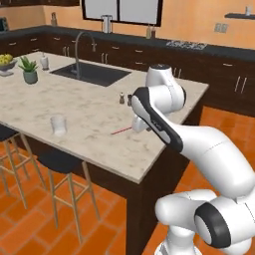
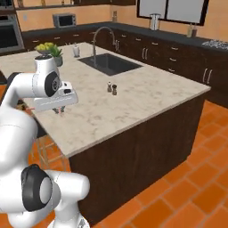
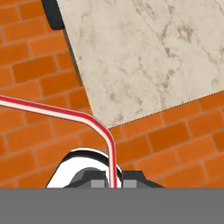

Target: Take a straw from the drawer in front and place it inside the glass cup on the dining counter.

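the hand (image 3: pixel 114 183) is clamping tight on the red-and-white straw (image 3: pixel 65 114), which is rising between its fingers and bending off to one side. the glass cup (image 1: pixel 59 124) is sitting well away across the counter (image 1: pixel 94 117); the thin straw is risking slipping or missing the rim.

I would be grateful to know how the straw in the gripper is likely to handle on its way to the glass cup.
The straw is thin, so probably very light. Pinched at one end in the shut gripper, its long free end may wobble or swivel. Its bent shape could snag the rim of the glass cup.
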